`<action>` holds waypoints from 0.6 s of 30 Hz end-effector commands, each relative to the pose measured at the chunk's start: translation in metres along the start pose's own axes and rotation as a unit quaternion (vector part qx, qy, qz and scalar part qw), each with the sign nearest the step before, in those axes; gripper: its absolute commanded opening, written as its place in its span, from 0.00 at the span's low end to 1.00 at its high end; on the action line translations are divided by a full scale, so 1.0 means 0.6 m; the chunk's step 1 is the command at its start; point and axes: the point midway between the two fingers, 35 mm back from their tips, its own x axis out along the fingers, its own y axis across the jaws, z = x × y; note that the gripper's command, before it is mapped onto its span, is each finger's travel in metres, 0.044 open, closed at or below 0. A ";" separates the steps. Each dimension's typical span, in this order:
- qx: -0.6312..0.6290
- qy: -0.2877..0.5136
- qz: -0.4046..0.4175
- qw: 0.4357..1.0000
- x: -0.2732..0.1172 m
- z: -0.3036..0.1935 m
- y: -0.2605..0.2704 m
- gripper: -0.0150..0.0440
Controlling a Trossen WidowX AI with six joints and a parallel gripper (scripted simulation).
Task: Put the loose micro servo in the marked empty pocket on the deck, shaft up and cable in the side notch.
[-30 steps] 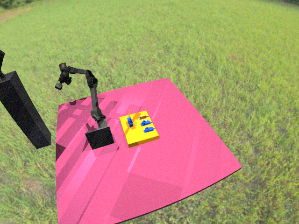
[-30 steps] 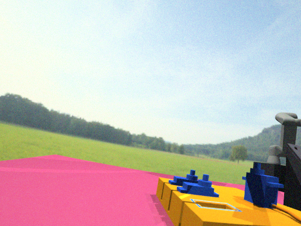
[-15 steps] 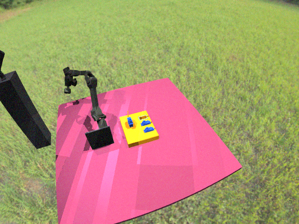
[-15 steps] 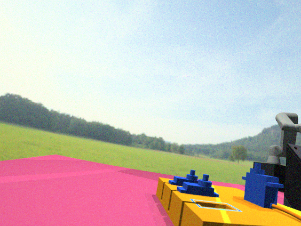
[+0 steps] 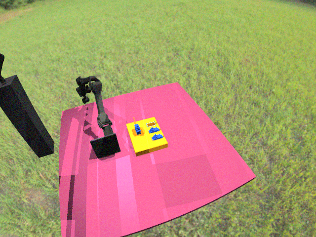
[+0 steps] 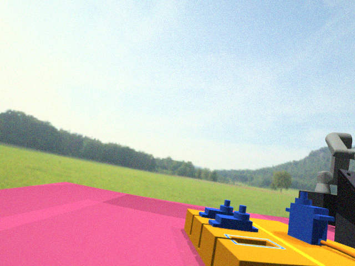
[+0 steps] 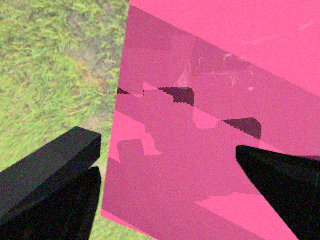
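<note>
The loose blue servo (image 5: 137, 129) (image 6: 307, 226) stands upright on the yellow deck (image 5: 141, 145) (image 6: 258, 256), shaft up, with its whole body above the surface. Its orange cable (image 5: 134, 120) (image 6: 338, 249) leads away from its lower side. The marked pocket (image 5: 151, 124) (image 6: 252, 241) is empty, with a white and blue outline around it. My gripper (image 5: 85, 99) (image 7: 170, 162) is open and empty, high over the table's far left part and well away from the servo. Its fingers are too small to make out in the top view, and it is out of view in the exterior view.
Two seated blue servos (image 5: 153, 130) (image 5: 157, 137) (image 6: 234, 223) are in a row beside the pocket. The arm's black base (image 5: 105, 146) stands left of the deck on the pink table (image 5: 188, 176) (image 6: 71, 223). A tall black pillar (image 5: 25, 119) stands beyond the table's left edge.
</note>
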 end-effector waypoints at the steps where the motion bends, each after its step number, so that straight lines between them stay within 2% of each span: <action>1: -0.030 -0.025 -0.017 0.999 0.006 0.052 -0.019 1.00; 12: -0.103 -0.078 -0.091 0.987 0.024 0.174 -0.096 1.00; 18: -0.170 -0.085 -0.162 0.968 0.032 0.250 -0.172 1.00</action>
